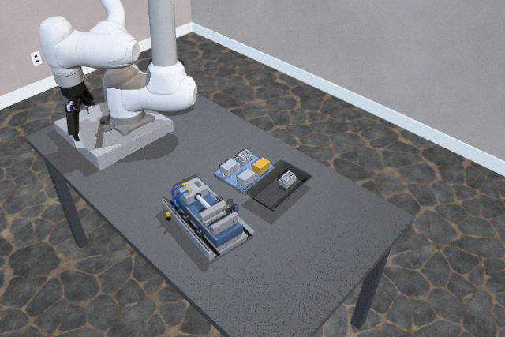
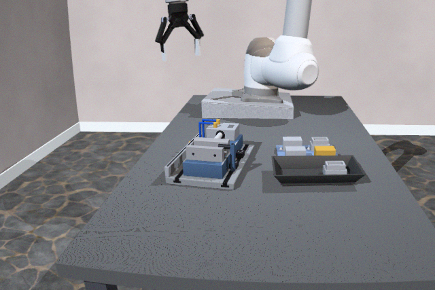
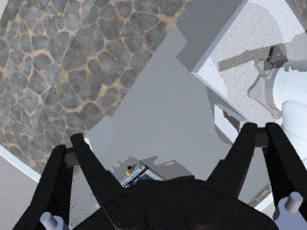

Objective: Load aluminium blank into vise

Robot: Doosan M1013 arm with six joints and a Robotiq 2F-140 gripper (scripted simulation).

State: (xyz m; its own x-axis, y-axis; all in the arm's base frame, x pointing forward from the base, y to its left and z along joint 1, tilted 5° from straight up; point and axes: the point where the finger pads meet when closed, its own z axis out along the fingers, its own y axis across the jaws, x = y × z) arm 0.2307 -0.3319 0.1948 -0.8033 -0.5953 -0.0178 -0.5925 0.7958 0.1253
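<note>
Seen from the top view, the fingers (image 1: 72,120) (image 2: 197,47) are on the far left, up in the air and pointing down. They are wide open and hold nothing. Next comes the pale block (image 1: 102,159) (image 2: 247,110) (image 3: 201,72) that the robot arm stands on, near one end of the gray table (image 1: 326,252) (image 2: 245,233) (image 3: 163,96). Then there is the vise (image 1: 228,236) (image 2: 204,169) (image 3: 139,181), with blue hoses (image 1: 173,199) (image 2: 200,130) (image 3: 135,179) at its end near the arm. Its two jaws stand apart, but I cannot tell what is down in the thin gap. To the right, the blue infeed plate (image 1: 233,180) (image 2: 279,151) has four things on it. There is a plain gray blank (image 1: 228,167) (image 2: 292,140), a gray part with a hollow top (image 1: 244,156) (image 2: 319,143), another gray blank (image 1: 245,177) (image 2: 295,150) and a yellow brass blank (image 1: 261,166) (image 2: 324,150). Each sits in its own spot. Last on the right is the dark outfeed tray (image 1: 260,203) (image 2: 317,178), just beside the plate. One finished part (image 1: 287,179) (image 2: 334,167) sits inside it with its hollow side up.
</note>
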